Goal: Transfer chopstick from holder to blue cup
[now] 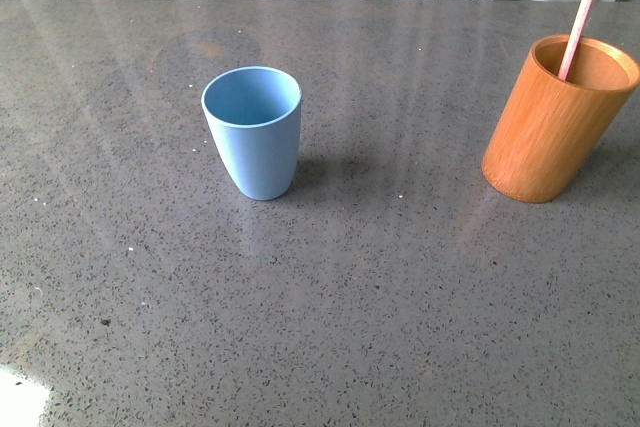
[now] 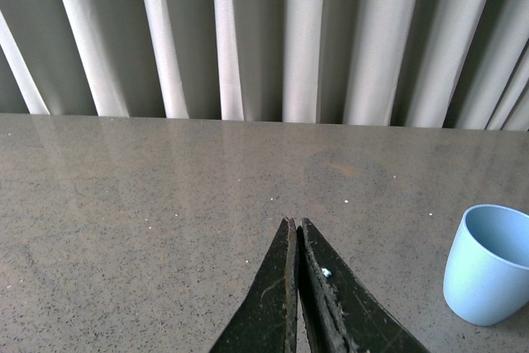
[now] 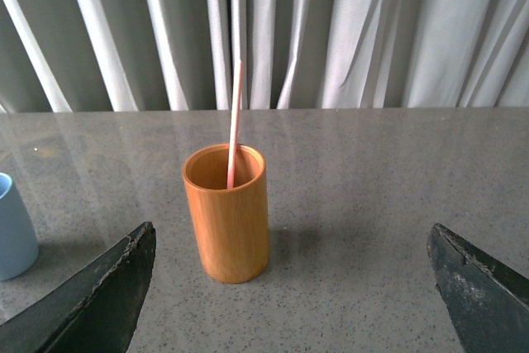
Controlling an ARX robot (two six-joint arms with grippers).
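On the front view I count one blue cup [image 1: 253,132] and one bamboo holder [image 1: 553,122] standing well apart on the grey worktop [image 1: 350,297]. A single pink chopstick [image 1: 585,9] leans inside the holder, and neither arm shows. On the left wrist view my left claw [image 2: 296,225] is pinched fully closed on nothing, while on the right wrist view my right claw [image 3: 289,237] is spread wide and empty, with the holder and its one chopstick standing ahead between the two fingers.
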